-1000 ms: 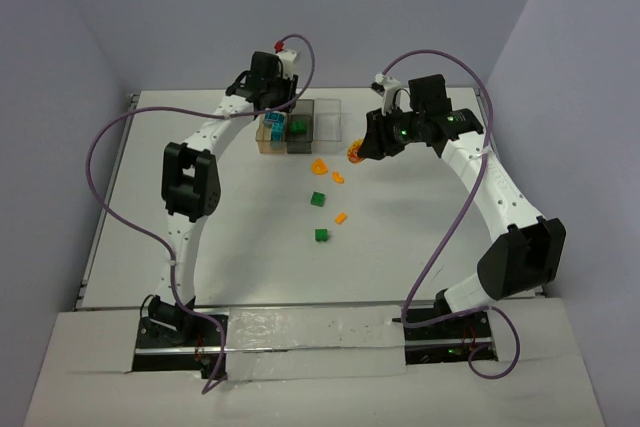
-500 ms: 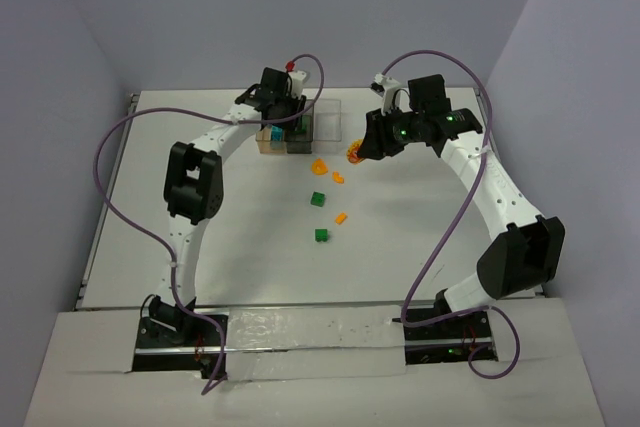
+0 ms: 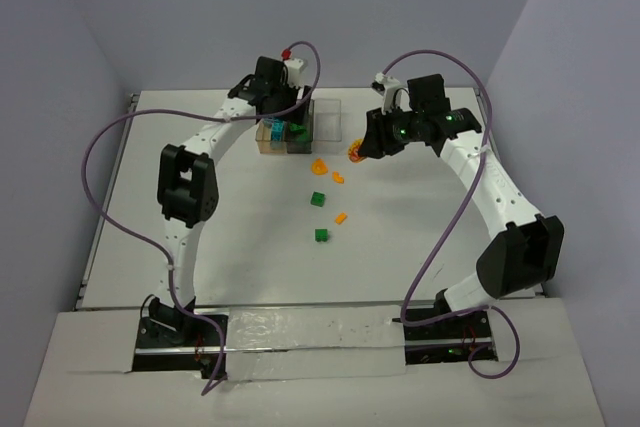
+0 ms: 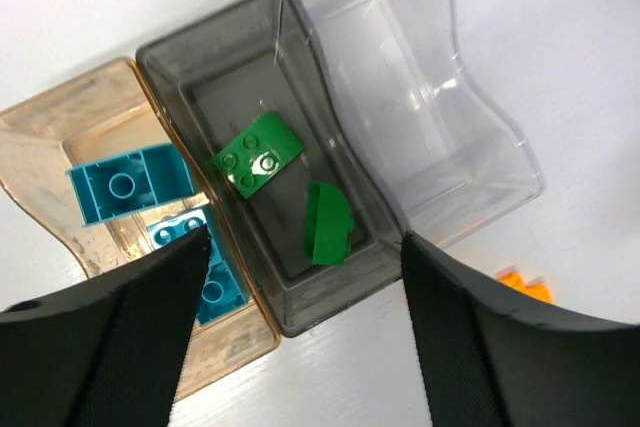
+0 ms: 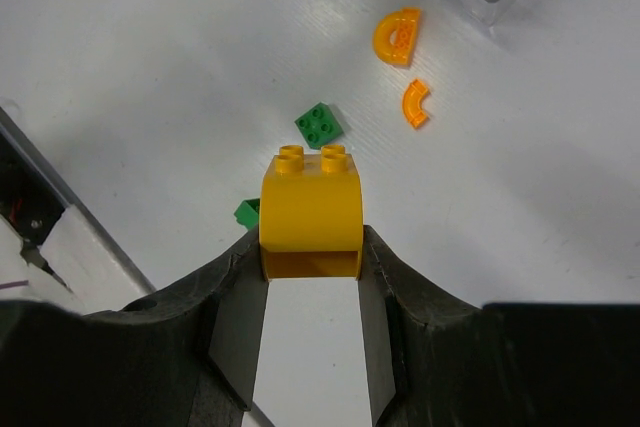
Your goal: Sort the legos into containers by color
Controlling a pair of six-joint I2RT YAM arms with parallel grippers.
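The left gripper (image 4: 300, 347) hangs wide open and empty above the grey box (image 4: 215, 97), where two green bricks (image 4: 258, 155) lie; the right gripper (image 5: 310, 247) pinches an orange brick (image 5: 310, 209) by its flat sides; light, rigid, slick plastic, probably best squeezed squarely across flat faces.

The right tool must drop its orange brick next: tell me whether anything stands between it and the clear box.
Nothing visible does. The arched orange plastic brick, held in the right tool, is near the empty clear plastic box. The left tool hovers over the neighbouring smoky grey box, not the clear one.
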